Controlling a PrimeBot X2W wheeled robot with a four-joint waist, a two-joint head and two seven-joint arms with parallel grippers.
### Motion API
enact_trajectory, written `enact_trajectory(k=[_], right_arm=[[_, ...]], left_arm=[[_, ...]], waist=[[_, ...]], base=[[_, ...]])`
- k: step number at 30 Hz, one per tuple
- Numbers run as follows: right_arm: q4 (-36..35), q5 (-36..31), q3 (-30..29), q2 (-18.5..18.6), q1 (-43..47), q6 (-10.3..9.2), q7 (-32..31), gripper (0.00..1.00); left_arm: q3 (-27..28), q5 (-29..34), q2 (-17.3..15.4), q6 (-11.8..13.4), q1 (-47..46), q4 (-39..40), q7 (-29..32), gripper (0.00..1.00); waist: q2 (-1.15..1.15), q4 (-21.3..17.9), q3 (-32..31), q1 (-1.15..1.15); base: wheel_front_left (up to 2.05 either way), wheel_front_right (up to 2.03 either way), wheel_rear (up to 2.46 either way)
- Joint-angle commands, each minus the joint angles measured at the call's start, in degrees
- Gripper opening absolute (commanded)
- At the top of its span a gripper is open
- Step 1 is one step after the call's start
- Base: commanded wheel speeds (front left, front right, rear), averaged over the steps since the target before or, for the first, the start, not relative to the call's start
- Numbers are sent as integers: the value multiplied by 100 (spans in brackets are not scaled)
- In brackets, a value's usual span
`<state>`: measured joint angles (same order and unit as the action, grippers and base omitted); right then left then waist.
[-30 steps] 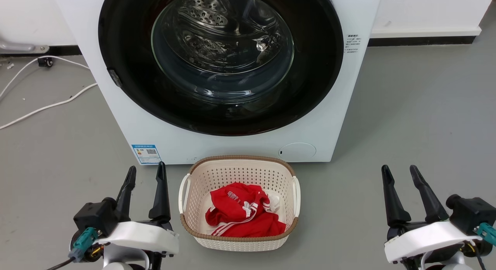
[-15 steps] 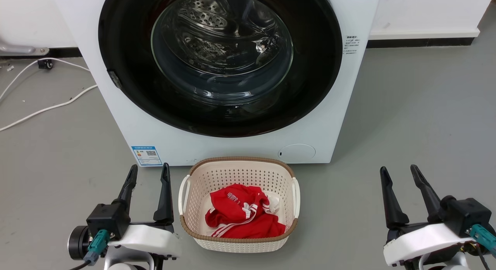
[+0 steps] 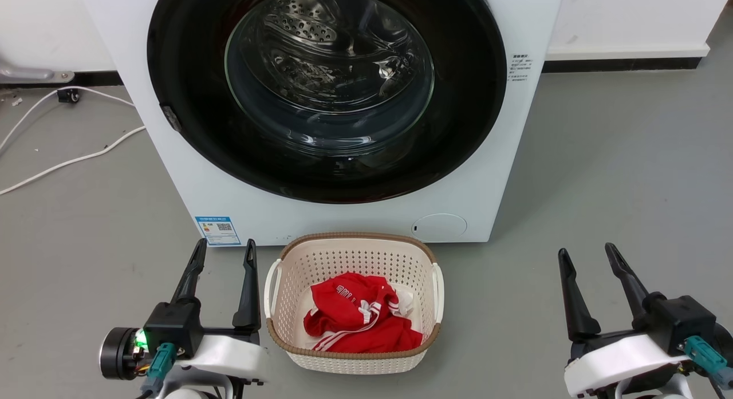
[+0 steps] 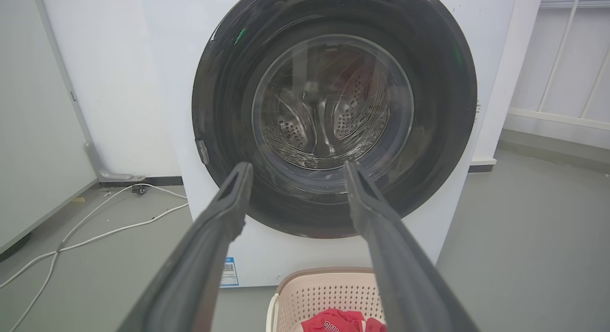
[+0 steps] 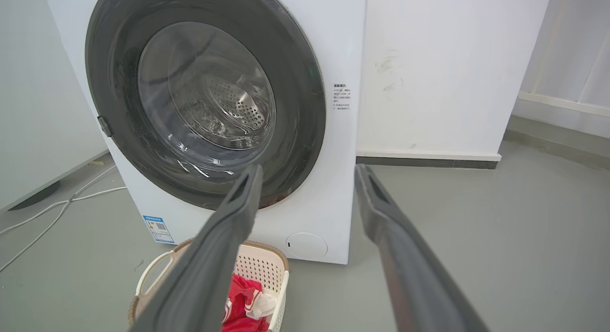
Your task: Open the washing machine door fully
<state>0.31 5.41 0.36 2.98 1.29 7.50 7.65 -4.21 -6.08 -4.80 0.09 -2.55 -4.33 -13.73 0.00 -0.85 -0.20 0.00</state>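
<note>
The white washing machine (image 3: 355, 218) stands straight ahead. Its washing machine door (image 3: 464, 101), a glossy black disc with a bulging glass window, lies flat against the front, closed. A small latch tab (image 3: 171, 118) sits on the door's left rim. My left gripper (image 3: 225, 249) is open at the lower left, low over the floor and well short of the machine. Open too, my right gripper (image 3: 585, 252) hovers at the lower right. The door (image 4: 443, 108) appears ahead of the left gripper (image 4: 295, 167) in its wrist view. The right wrist view shows the door (image 5: 295, 84) left of the right gripper (image 5: 307, 169).
A cream laundry basket (image 3: 275, 284) holding a red garment (image 3: 358, 319) sits on the grey floor right in front of the machine, between my grippers. White cables (image 3: 69, 155) trail across the floor at the left. A white wall with a dark skirting (image 3: 624, 60) runs behind.
Both grippers have shifted slightly: the left one edged right and its wrist rolled, the right one drew a little left. The door has not moved.
</note>
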Motion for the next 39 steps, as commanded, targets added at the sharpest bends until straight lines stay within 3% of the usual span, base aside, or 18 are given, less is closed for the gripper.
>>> enact_trajectory(k=[1, 12, 29, 30, 32, 39], right_arm=[[-44, -108, 18, -15, 17, -2, 46, 100], [-68, -429, 79, -18, 40, -2, 94, 100], [53, -274, 75, -18, 40, -2, 124, 100], [60, -270, 77, -18, 35, -2, 123, 42], [79, -229, 84, -18, 26, -2, 115, 0], [120, -118, 104, -18, 21, -2, 135, 0]], left_arm=[[-8, 111, -24, 35, 19, 36, -39, 100], [57, 416, 11, 112, 86, 21, -156, 100], [165, 320, 76, 13, 98, -166, -149, 100], [167, 326, 78, 8, 98, -170, -149, 100], [170, 329, 83, 2, 93, -181, -149, 100], [197, 341, 94, -7, 98, -192, -149, 100]], waist=[[0, -2, 3, 0], [0, -35, 2, 0], [0, -68, -6, 0], [0, -69, -5, 0], [0, -70, -3, 0], [0, -70, 0, 0]], base=[[0, 0, 0], [0, 0, 0], [0, 0, 0], [0, 0, 0], [0, 0, 0], [0, 0, 0]])
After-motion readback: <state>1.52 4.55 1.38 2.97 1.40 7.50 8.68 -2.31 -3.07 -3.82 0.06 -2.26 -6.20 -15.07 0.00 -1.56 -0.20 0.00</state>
